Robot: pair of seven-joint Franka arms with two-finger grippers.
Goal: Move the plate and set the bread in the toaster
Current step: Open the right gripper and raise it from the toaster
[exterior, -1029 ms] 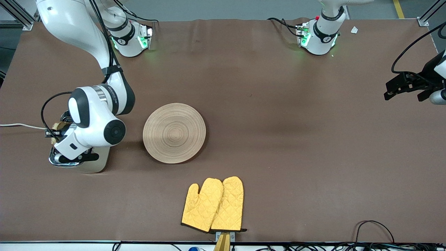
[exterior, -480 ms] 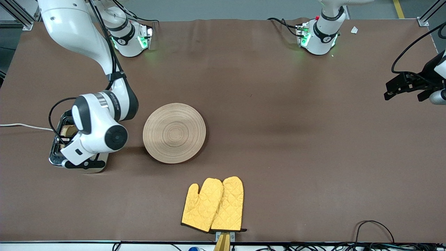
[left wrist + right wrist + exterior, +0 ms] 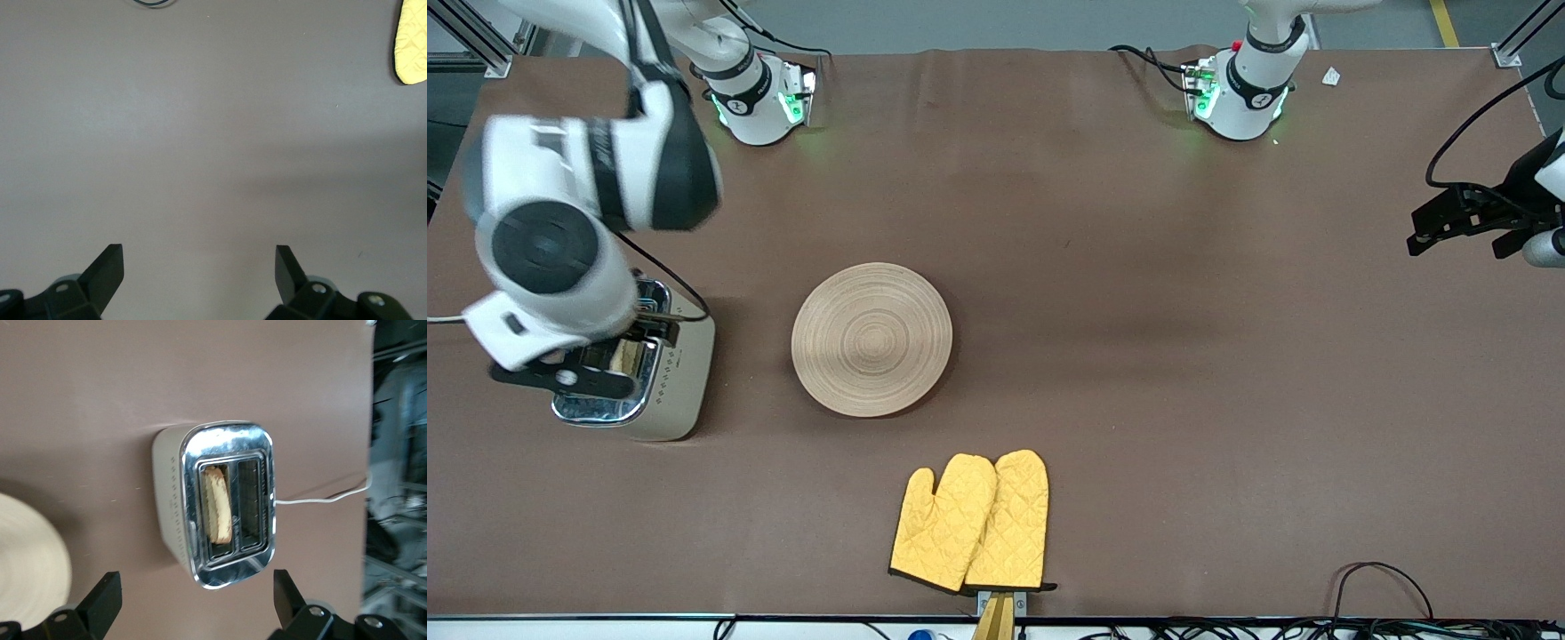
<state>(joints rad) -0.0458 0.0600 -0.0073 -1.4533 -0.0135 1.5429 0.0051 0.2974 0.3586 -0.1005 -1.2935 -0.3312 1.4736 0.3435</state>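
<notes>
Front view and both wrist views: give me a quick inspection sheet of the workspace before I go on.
Surface: brown table.
Job's things: bread stands in one slot of the toaster, at the right arm's end; plate beside it, bare.
Clutter: yellow oven mitts, nearer the camera than the plate.
Grippers: right gripper open above the toaster; left gripper open, waiting over bare table.
Cables: white cord from the toaster.
Surroundings: nothing seen.

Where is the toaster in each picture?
Front view: the toaster stands at the right arm's end of the table, partly under the right pincer.
Left wrist view: not in it.
Right wrist view: the toaster sits mid-picture, bread in one slot.
Shared landmark: the plate beside it, its edge showing.
</notes>
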